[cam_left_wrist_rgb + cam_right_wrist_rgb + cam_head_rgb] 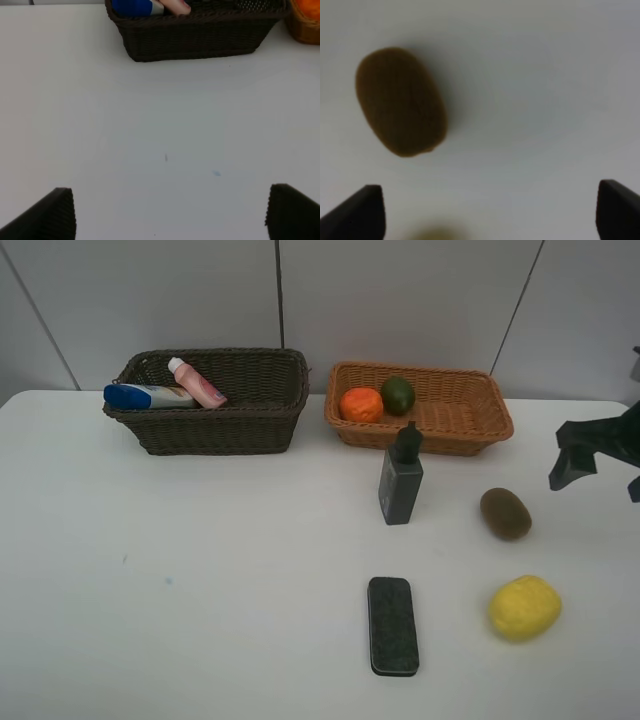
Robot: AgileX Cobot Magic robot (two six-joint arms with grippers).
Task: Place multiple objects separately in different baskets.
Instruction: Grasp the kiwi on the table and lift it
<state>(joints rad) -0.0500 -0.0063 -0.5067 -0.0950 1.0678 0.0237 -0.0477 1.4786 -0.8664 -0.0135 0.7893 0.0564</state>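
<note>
At the front of the table [200, 570] the eraser [393, 625] and the lemon [524, 607] are being left lying well apart, neither being touched. The left gripper [170, 215] is being held wide open and empty over bare tabletop, well short of the dark basket [220, 430]. Just behind the lemon lies the kiwi [505, 514], and the right gripper [487, 215] is being held near it at the table's right side, jaws spread wide and nothing between them. In the right wrist view the kiwi is being shown off towards one finger, not centred. The kiwi is being taken here as the likely next pick. For a clean grasp the jaws are best being centred over it first and closed across its narrow width, the squeeze being kept gentle because a rounded fruit may roll. The lemon is near and is best being given room. The grey bottle [401, 480] is being left upright just in front of the tan basket [450, 440], so any carry to that basket is best being lifted clear of it. The orange [361, 404] and avocado [397, 395] are being held in the tan basket, the white bottle [145, 396] and pink bottle [197, 382] in the dark one. The tabletop is being seen as white and smooth, with a few faint specks. Behind it, a pale grey panelled wall [400, 300] is being crossed by dark seams.
</note>
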